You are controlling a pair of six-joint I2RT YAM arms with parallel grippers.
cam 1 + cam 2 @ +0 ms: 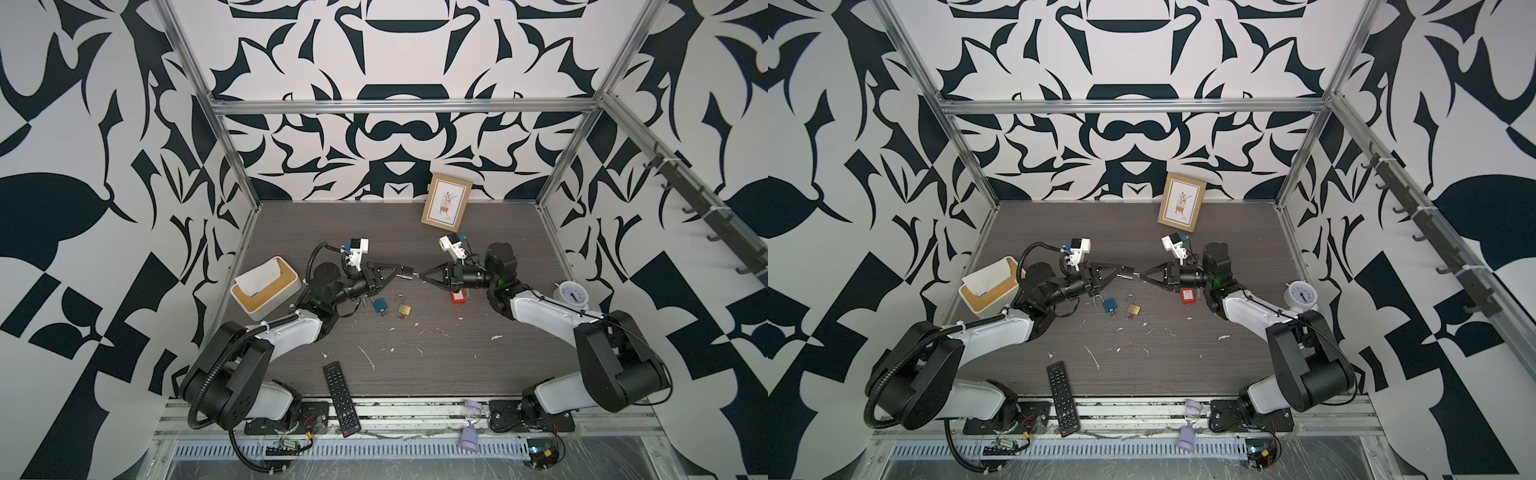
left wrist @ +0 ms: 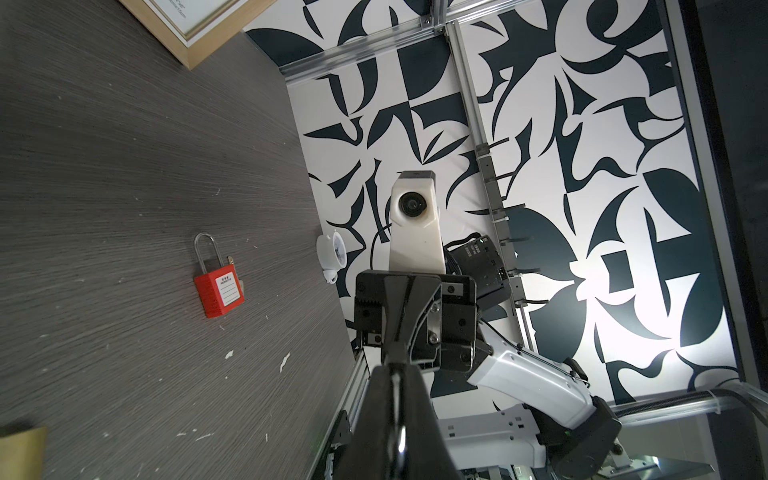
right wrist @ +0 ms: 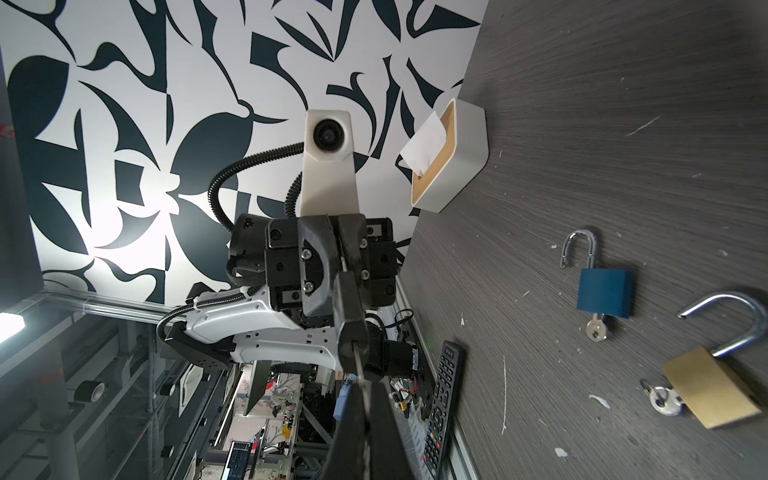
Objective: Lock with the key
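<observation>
**Key at the lock, above mid-table**

Both arms reach toward the middle, tip to tip. The left gripper (image 1: 397,271) is clamped on a black lock (image 1: 406,273), held clear of the table (image 1: 415,232). The right gripper (image 1: 422,274), jaws pressed narrow, pinches the key (image 1: 417,274). The right wrist view shows its thin blade meeting the lock's body.

On the table below lie a blue padlock (image 1: 379,305) and a brass padlock (image 1: 404,308), each with its shackle open and a key in it. A red padlock (image 1: 458,297), shackle closed, lies under the right arm. A tissue box (image 1: 266,291) stands at the left, a clock (image 1: 572,293) at the right, a frame (image 1: 446,202) against the back wall and a remote (image 1: 340,399) at the front edge.
</observation>
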